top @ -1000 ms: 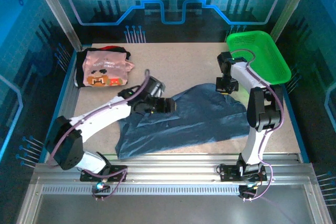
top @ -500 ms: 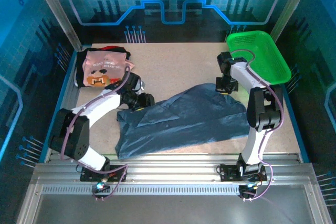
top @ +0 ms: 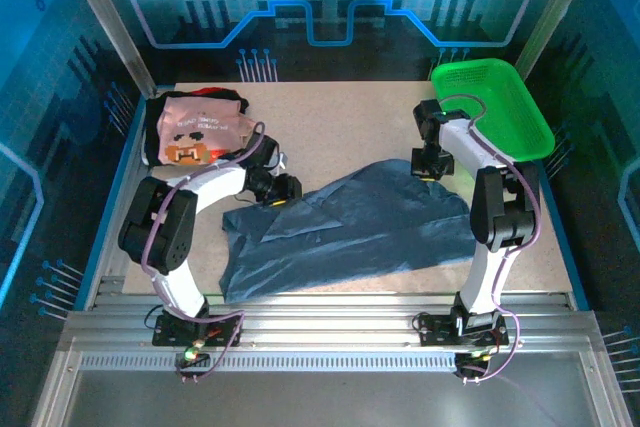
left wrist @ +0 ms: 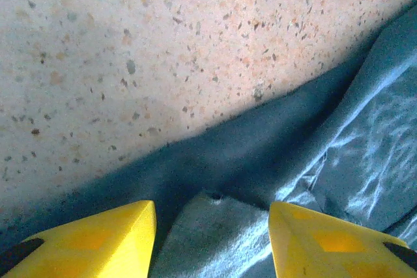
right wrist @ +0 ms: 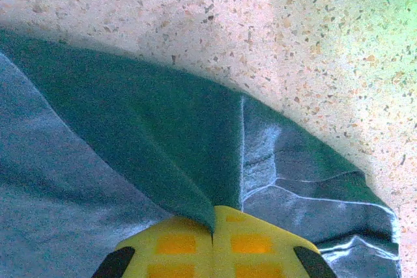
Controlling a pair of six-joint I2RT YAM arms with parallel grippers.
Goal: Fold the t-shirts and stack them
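The slate-blue t-shirt (top: 350, 227) lies spread and wrinkled across the middle of the table. My left gripper (top: 283, 188) is at its upper left corner. In the left wrist view it stands open (left wrist: 212, 236), yellow fingers (left wrist: 98, 239) apart, a corner of blue cloth (left wrist: 215, 232) lying between them. My right gripper (top: 428, 163) sits at the shirt's upper right edge, and in the right wrist view it is shut (right wrist: 213, 226) on a raised fold of the blue shirt (right wrist: 163, 135). The pale pink printed shirt (top: 197, 132) lies folded on a black shirt (top: 152, 142) at the back left.
A bright green mesh basket (top: 490, 107) stands at the back right, just behind the right arm. Bare speckled tabletop (top: 330, 122) stretches between the pink shirt and the basket. A metal rail (top: 330, 312) runs along the near edge.
The left arm has swung left and down toward the shirt, its gripper now low at the shirt's upper left corner. The right arm has stayed still.
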